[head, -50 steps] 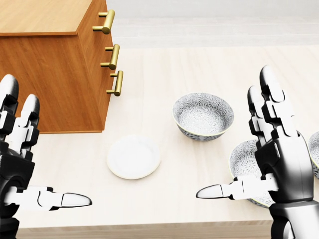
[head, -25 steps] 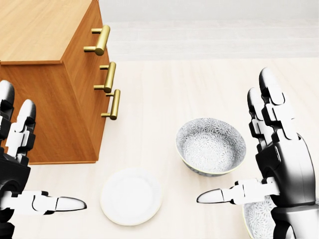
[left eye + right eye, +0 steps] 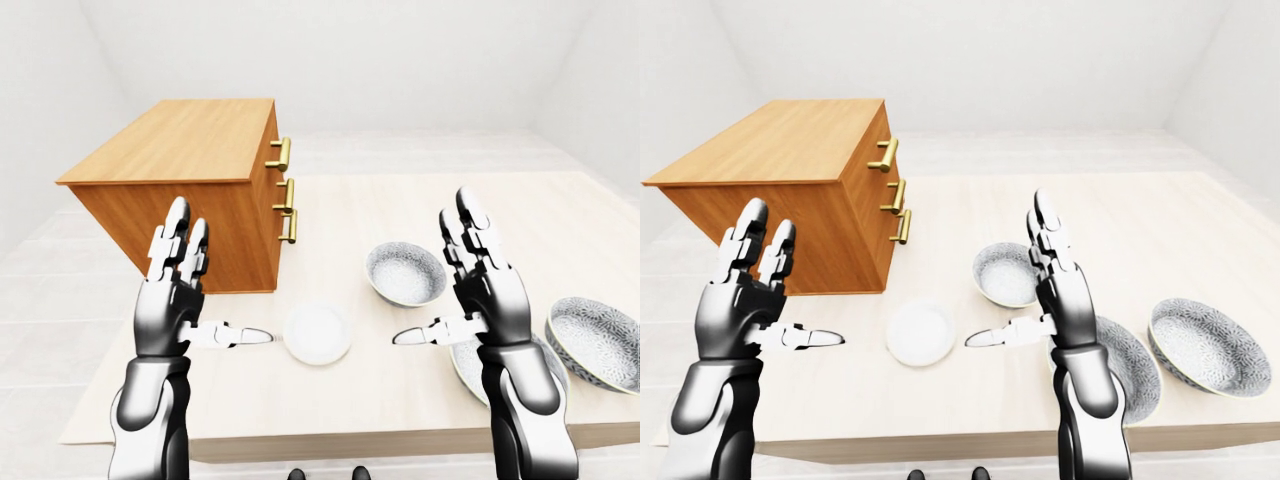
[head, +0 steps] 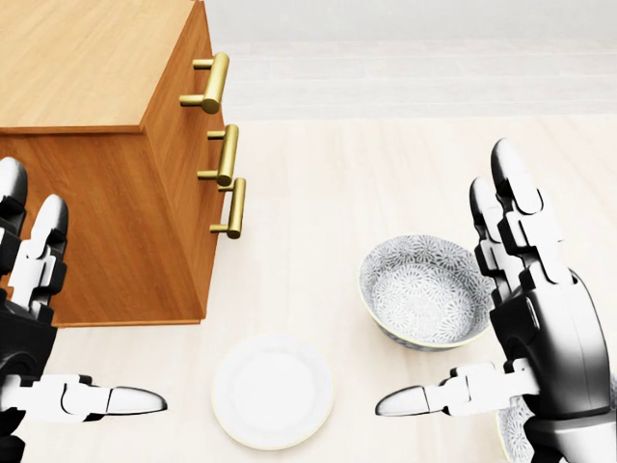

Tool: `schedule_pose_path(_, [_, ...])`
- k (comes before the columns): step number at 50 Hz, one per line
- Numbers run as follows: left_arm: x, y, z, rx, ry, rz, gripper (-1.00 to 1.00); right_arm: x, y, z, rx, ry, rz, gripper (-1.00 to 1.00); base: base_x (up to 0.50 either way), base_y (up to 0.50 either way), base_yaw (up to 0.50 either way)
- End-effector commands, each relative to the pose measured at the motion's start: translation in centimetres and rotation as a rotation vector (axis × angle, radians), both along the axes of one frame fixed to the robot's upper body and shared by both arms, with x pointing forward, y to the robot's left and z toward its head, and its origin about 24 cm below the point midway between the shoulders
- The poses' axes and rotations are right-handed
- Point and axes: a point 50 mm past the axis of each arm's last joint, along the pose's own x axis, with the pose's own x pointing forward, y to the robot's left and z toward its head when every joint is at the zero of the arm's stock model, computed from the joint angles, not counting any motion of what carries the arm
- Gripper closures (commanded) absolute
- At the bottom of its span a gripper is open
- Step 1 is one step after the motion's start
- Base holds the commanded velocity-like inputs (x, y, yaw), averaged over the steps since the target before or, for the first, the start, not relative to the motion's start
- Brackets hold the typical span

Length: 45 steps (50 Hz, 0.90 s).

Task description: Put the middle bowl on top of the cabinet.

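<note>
Three patterned bowls stand in a row on the pale table (image 3: 420, 205). The small bowl (image 3: 405, 273) is leftmost. The middle bowl (image 3: 1132, 368) is partly hidden behind my right forearm. The large bowl (image 3: 1203, 346) is at the far right. The wooden cabinet (image 3: 190, 165) with brass handles stands on the table's left part, its top bare. My right hand (image 3: 440, 285) is raised with fingers spread, open, just left of and above the middle bowl. My left hand (image 3: 215, 285) is open too, held up before the cabinet's side. Neither hand holds anything.
A white plate (image 3: 317, 333) lies between my two hands, below the cabinet's handle side. The table's near edge (image 3: 350, 440) runs along the bottom of the eye views. White floor and walls surround the table.
The whole picture has shifted: cabinet, plate and small bowl slid down and slightly right in the head view as the camera moved. Both hands keep the same open pose.
</note>
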Motion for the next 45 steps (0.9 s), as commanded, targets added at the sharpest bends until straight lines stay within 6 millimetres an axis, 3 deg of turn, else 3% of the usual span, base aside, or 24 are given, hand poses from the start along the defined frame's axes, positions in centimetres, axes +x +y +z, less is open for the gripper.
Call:
schedule_pose_path(1, [-0.1,0.1,0.5,0.017,-0.019,0.010,-1.00,-0.4,0.3,-0.3,0.004,0.012,0.015,-1.00,0.00,0.50,0.00])
schedule_pose_path(4, [-0.4,0.1,0.8,0.017,-0.035,0.010,-1.00,-0.3,0.1,-0.3,0.009,0.012,0.007,-1.00,0.00,0.50,0.00])
schedule_pose_path(6, [-0.6,0.0,0.0,0.002,-0.003,-0.027,-1.00,-0.3,0.1,-0.1,0.016,0.005,0.014,-1.00,0.00,0.29,0.00])
schedule_pose_path(14, [-0.3,0.0,-0.6,0.023,0.033,-0.002,-1.00,-0.1,0.2,-0.9,0.015,0.041,0.010,-1.00,0.00,0.01,0.00])
schedule_pose_path(16, [-0.4,0.1,0.2,0.027,-0.004,0.011,-1.00,-0.2,0.2,-0.8,0.014,0.035,0.010,-1.00,0.00,0.00,0.00])
schedule_pose_path(21, [-0.1,0.1,-0.5,0.037,0.029,0.033,-1.00,-0.2,0.2,-0.7,0.008,0.032,0.009,-1.00,0.00,0.00,0.00])
schedule_pose_path(24, [-0.2,0.2,0.2,0.039,-0.005,0.036,-1.00,-0.2,0.1,-0.7,0.009,0.033,0.009,-1.00,0.00,0.00,0.00])
schedule_pose_path(35, [0.1,0.0,-0.8,0.049,0.044,0.036,-1.00,-0.4,0.3,-0.8,-0.011,0.037,0.018,-1.00,0.09,0.01,0.00])
schedule_pose_path(45, [-0.3,0.3,0.6,0.033,-0.021,0.043,-1.00,-0.5,0.0,-0.7,-0.006,0.035,0.004,-1.00,0.29,0.06,0.00])
